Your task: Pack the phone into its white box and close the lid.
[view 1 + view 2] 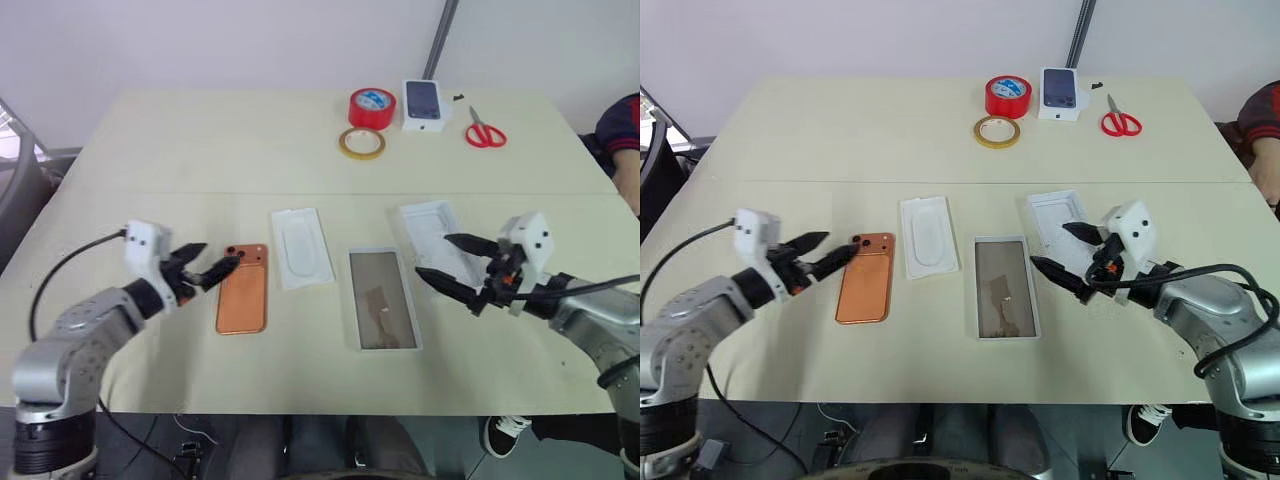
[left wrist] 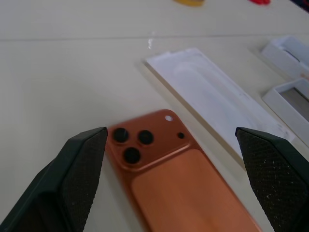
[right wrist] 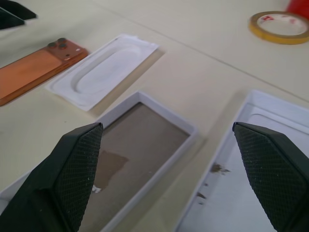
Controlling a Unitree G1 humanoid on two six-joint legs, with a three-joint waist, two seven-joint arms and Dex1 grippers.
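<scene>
Nothing is packed yet: the phone (image 1: 242, 289) lies left of centre, the white box (image 1: 381, 299) empty, the lid (image 1: 434, 236) off, left gripper (image 1: 199, 264) and right gripper (image 1: 447, 265) both spread, empty.

A pale wooden table (image 1: 200, 150) carries everything. Near its front edge four flat things lie in a row, apart from one another: the phone (image 1: 243, 288) face down at the left, then a white insert (image 1: 301, 247), then the white box (image 1: 382, 299) open side up, then the lid (image 1: 433, 235) with its inner face up. At the far edge lie red tape (image 1: 372, 107), yellow tape (image 1: 361, 143), a small box (image 1: 425, 105) and red scissors (image 1: 485, 130).
</scene>
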